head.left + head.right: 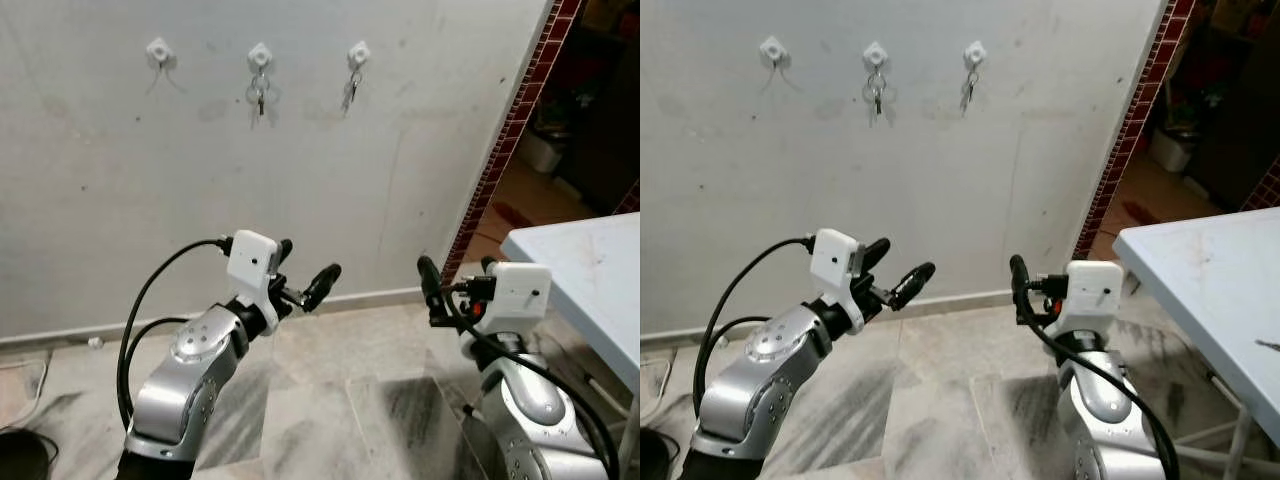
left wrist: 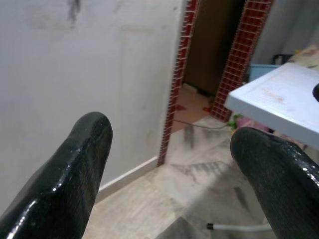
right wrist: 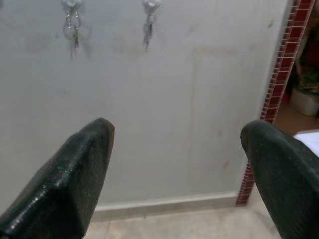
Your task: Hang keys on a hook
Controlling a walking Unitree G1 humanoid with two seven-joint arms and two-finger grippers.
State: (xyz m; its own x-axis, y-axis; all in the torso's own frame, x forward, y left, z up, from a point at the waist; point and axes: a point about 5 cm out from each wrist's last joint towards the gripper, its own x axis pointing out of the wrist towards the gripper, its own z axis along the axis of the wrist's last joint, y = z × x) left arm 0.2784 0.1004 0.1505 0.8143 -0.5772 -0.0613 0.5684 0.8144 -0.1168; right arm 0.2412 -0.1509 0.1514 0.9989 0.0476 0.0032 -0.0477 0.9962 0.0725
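Three white hooks sit in a row high on the grey wall. The left hook (image 1: 158,50) is bare. One set of keys (image 1: 259,92) hangs from the middle hook (image 1: 260,53), and another set of keys (image 1: 350,90) hangs from the right hook (image 1: 358,52). My left gripper (image 1: 305,270) is raised well below the hooks, open and empty, angled toward the right. My right gripper (image 1: 458,275) is also raised low, open with nothing in it. It faces the wall, so both key sets (image 3: 73,27) appear above its fingers (image 3: 75,179).
A pale blue table (image 1: 590,270) stands close on the right, beside my right arm. A red-tiled door frame (image 1: 510,120) edges an open doorway at right. Marble floor lies below, and a dark cable (image 1: 20,440) is at the far left.
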